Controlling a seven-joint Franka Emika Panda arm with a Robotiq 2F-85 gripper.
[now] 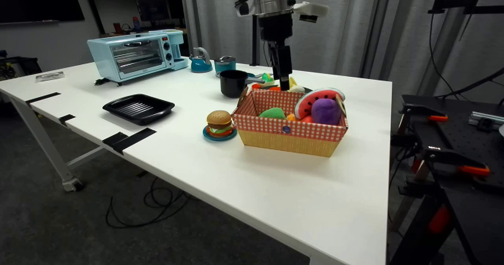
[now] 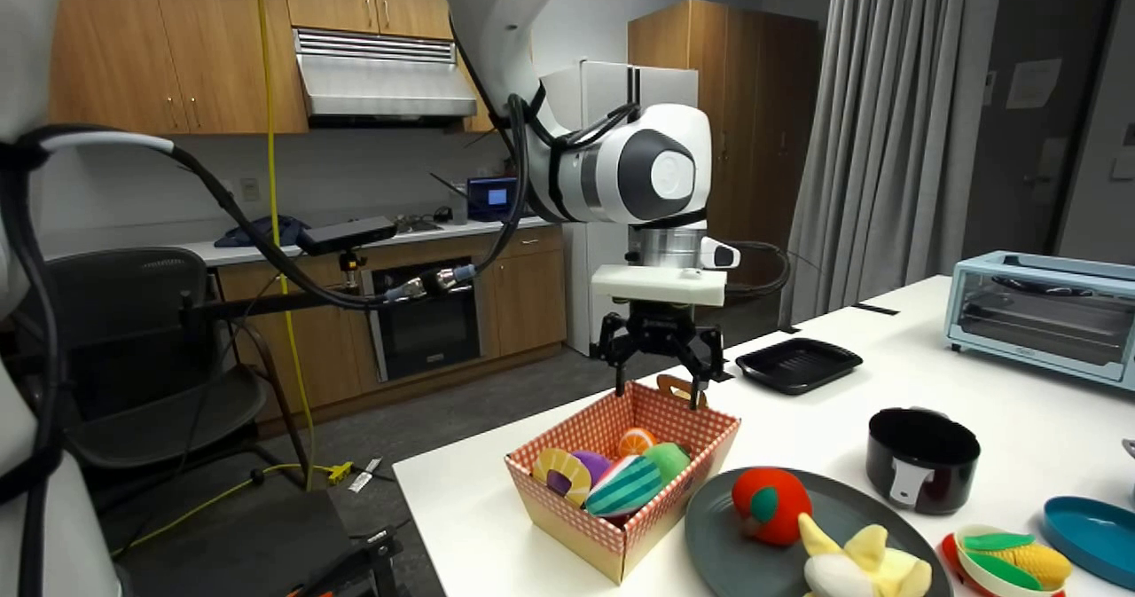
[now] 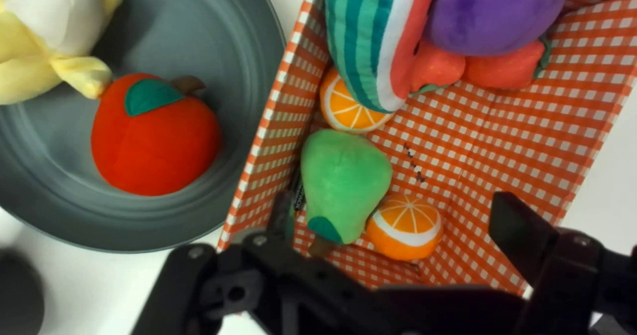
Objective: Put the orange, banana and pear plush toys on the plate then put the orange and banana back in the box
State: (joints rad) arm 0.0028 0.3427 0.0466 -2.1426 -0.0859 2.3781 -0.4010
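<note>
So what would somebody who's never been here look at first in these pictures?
Probably the red-and-white checkered box on the white table, with the open black gripper above it. Inside, the big purple plush beside the watermelon slice likely stands out too. Next to the box, a bright red plush fruit sits on a round grey plate.

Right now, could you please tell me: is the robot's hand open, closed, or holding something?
Hand: open, holding nothing, above one end of the box.
</note>
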